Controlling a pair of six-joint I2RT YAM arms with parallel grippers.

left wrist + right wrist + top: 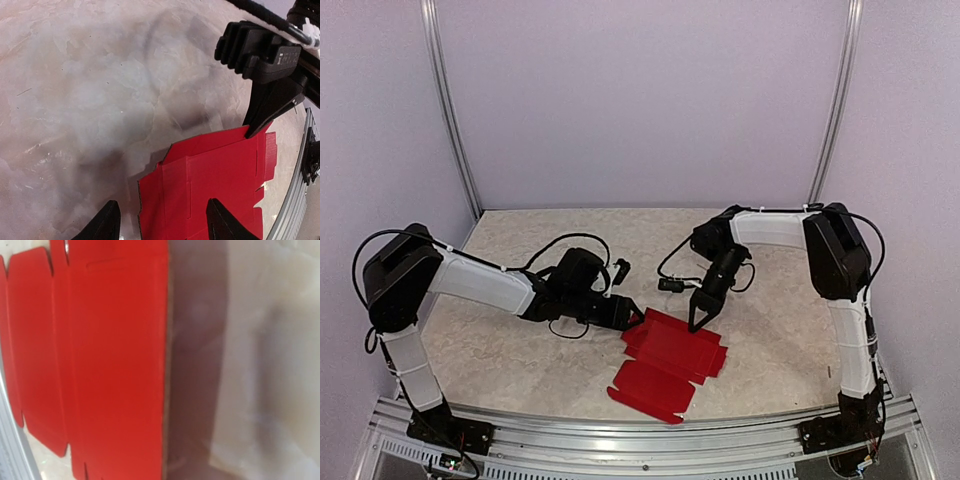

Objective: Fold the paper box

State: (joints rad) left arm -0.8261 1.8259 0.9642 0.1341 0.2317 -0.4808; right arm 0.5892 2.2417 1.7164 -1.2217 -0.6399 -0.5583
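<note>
Pale lilac walls (640, 100) stand around a marbled beige table (520, 350). On it you find the paper box (670, 360) as a flat red sheet with notched flaps, not folded, lying close to the metal rail (620, 430) at the near edge.

Your left gripper (632, 318) is at the far left corner of the sheet. In the left wrist view its two fingers (107, 220) stand clearly apart, roughly half open, and the corner of the sheet lies low between them. They do not pinch it, and you cannot tell if one finger touches the card.

Your right gripper (700, 318) points down at the far edge of the sheet, with its fingers pressed together and that edge pinched between them. Its tip meets the red edge, as the left wrist view shows. In the right wrist view the sheet fills the left half, very close to the camera.
</note>
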